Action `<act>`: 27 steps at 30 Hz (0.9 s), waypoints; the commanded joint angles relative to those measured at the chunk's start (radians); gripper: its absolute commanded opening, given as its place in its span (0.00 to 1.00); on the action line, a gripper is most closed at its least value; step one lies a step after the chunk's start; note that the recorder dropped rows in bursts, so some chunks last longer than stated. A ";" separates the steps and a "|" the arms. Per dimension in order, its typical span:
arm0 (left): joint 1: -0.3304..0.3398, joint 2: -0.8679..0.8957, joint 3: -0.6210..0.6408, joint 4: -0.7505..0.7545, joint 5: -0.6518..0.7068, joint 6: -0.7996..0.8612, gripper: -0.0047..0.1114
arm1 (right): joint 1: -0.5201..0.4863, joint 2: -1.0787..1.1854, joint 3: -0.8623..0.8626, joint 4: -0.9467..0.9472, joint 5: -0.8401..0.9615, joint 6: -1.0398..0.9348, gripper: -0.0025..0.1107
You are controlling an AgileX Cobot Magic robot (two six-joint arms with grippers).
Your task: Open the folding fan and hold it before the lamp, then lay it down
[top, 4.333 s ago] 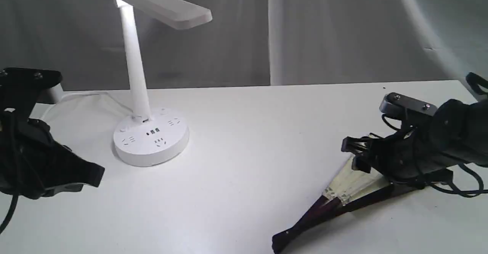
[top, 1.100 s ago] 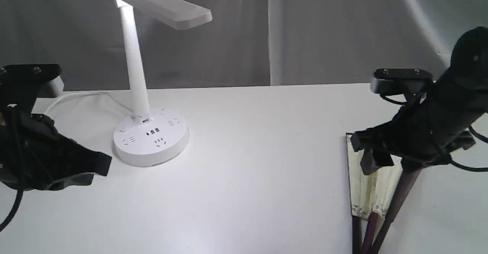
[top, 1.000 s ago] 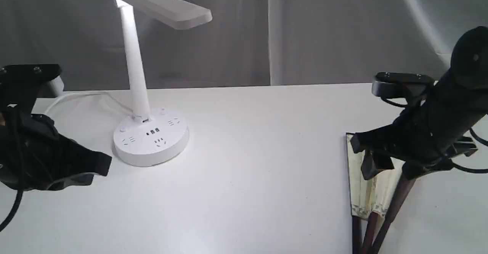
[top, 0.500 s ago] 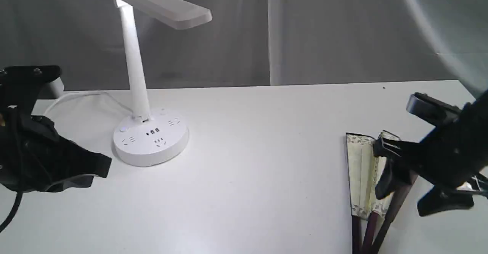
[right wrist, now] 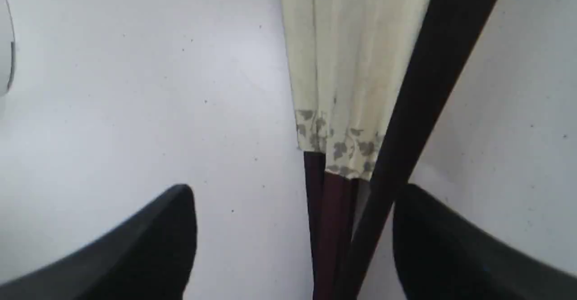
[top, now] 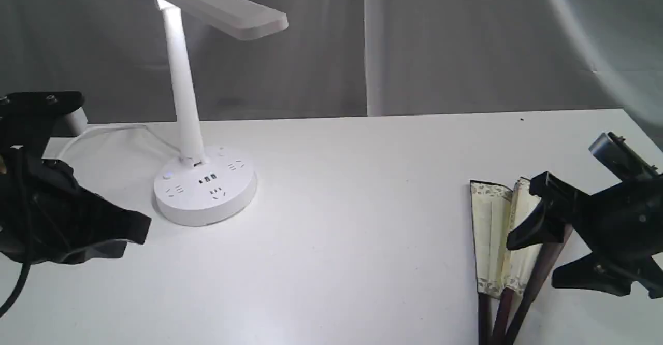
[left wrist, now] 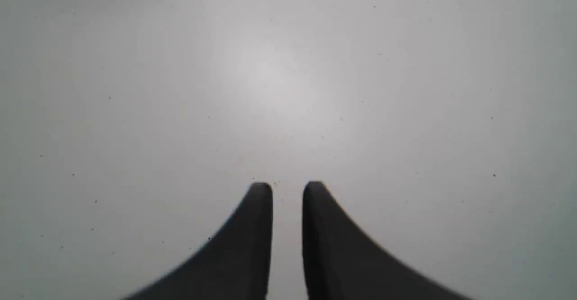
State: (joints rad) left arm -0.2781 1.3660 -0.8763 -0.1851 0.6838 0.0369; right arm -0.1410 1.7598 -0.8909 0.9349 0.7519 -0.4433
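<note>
Though loose — fan (top: 489, 231) beneath right hand (top: 538, 259)

The exterior view looks from the arms' side, slightly above the white counter (top: 336, 179), toward the grey backdrop (top: 440, 39). The left wrist view points down past the black left end effector (left wrist: 287, 192), close over bare counter, probably its left side. The right wrist view, equally close, looks down on the cream pleated paper fan (right wrist: 356, 65) with maroon ribs, which the exterior view shares.

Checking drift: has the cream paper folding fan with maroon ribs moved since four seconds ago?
Yes. The cream paper fan pivoted; its rib end swung rightward, away from the white desk lamp.
</note>
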 commanded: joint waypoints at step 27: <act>-0.006 -0.001 -0.008 -0.008 -0.002 -0.003 0.15 | -0.074 0.134 0.087 0.472 -0.079 -0.338 0.53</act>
State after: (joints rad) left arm -0.2781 1.3660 -0.8763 -0.1851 0.6838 0.0369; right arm -0.1905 1.8916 -0.8090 1.3531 0.6470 -0.7279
